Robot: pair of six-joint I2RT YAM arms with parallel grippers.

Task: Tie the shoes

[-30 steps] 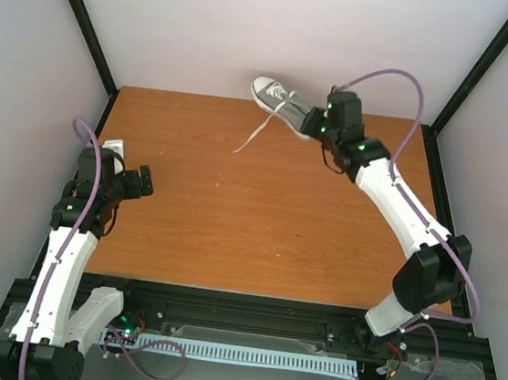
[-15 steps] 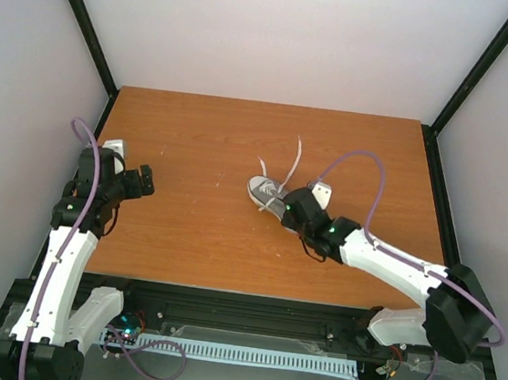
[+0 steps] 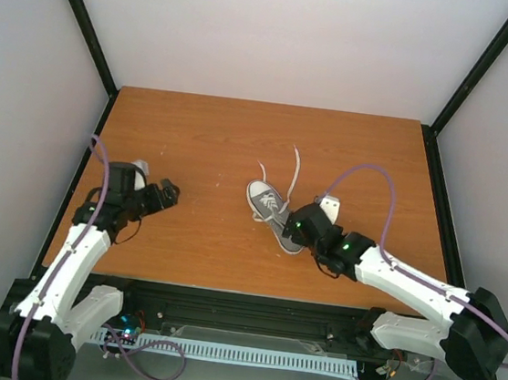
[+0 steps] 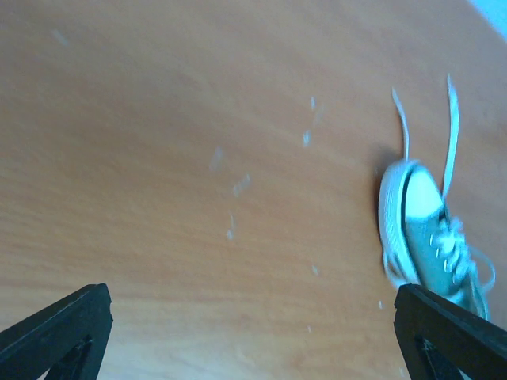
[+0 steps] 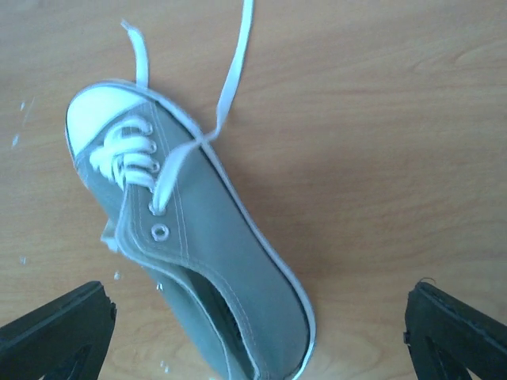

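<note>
Roughly mid table (image 3: 197, 128): sneaker (image 3: 273, 210), edges well apart.

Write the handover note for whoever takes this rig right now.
Small grey canvas sneaker with white toe cap: mid-table, toe pointing far-left.
Long white laces: untied, both ends loose on the wooden table beyond the toe.
Left gripper: open, empty, off to the sneaker's left.
Right gripper: open, over the heel, gripping nothing.
Done: nothing tied. Left: cross laces, knot, bow.
</note>
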